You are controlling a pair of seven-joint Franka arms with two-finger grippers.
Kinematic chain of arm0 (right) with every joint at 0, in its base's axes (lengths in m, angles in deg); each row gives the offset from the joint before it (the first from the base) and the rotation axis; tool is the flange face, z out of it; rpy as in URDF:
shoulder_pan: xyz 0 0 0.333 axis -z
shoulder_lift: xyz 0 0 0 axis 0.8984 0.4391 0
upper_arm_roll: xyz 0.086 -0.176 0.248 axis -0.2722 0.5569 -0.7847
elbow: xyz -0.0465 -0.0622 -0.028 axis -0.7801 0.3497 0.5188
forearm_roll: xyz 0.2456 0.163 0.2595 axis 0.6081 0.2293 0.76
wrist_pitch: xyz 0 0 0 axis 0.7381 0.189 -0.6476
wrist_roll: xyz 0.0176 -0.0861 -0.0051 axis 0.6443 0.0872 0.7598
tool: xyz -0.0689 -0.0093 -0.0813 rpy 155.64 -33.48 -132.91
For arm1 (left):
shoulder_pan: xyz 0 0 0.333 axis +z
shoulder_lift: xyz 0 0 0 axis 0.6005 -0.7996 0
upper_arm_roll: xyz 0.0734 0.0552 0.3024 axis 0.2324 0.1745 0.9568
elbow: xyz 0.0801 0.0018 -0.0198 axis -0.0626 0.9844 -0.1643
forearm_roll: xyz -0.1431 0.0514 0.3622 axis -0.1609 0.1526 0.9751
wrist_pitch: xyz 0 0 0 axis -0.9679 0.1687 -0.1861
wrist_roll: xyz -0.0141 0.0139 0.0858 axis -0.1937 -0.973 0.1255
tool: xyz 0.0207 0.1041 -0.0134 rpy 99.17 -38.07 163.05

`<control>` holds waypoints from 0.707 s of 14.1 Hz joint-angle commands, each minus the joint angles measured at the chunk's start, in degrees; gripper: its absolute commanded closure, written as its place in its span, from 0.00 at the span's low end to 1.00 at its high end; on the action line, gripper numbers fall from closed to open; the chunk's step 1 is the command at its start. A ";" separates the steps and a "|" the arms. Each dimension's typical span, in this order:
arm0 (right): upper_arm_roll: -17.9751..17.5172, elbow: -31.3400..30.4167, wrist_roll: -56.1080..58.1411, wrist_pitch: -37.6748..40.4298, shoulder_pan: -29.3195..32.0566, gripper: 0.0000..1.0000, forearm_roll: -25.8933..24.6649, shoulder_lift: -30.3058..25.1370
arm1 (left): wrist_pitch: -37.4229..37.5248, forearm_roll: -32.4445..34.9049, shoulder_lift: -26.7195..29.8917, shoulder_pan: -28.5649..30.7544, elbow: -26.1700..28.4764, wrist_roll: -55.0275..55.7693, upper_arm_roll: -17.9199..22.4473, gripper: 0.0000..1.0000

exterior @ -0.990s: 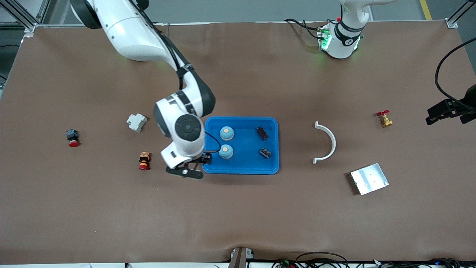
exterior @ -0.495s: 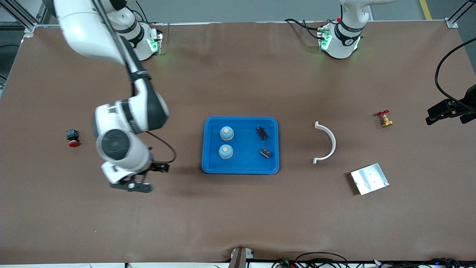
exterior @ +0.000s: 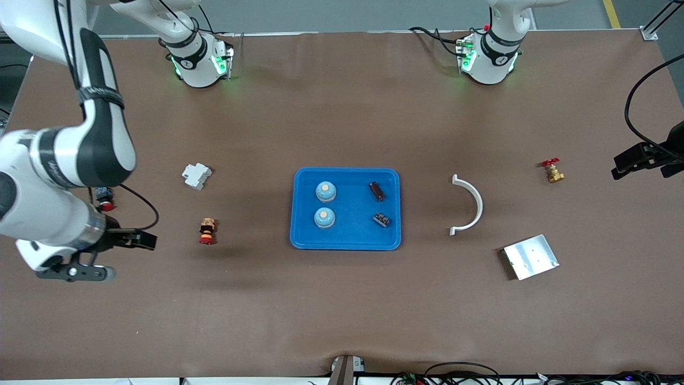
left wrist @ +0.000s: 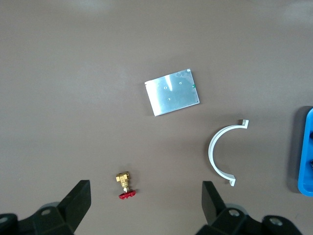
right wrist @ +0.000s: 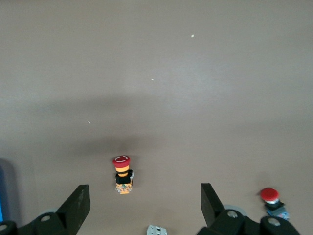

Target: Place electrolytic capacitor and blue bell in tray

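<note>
The left gripper [left wrist: 145, 208] hangs high over the brown table [left wrist: 73, 73] with its two dark fingers [left wrist: 78, 198] spread wide and nothing between them. Beneath it lies a small brass valve [left wrist: 124, 180] with a red handle. Well apart from the valve sits a silver metal plate [left wrist: 172, 91] (flat, with a few small holes in its face). Near the plate lies a white curved bracket [left wrist: 221, 154], a half-ring. One edge of the blue tray [left wrist: 304, 152] just enters the picture beside the bracket; something dark seems to lie inside it.
</note>
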 commanded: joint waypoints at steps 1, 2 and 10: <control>-0.73 -7.26 1.03 -0.28 2.11 0.00 0.30 -6.91 | 0.51 -0.50 -0.03 -0.12 -0.53 0.56 0.14 0.00; -0.73 -8.85 1.03 -0.28 2.81 0.00 0.30 -8.67 | 0.51 -0.58 -0.03 -0.12 -0.53 0.56 0.14 0.00; -0.73 -12.73 4.90 6.39 8.44 0.00 0.30 -18.17 | 0.86 -1.11 0.76 -0.21 -0.53 0.56 -1.35 0.00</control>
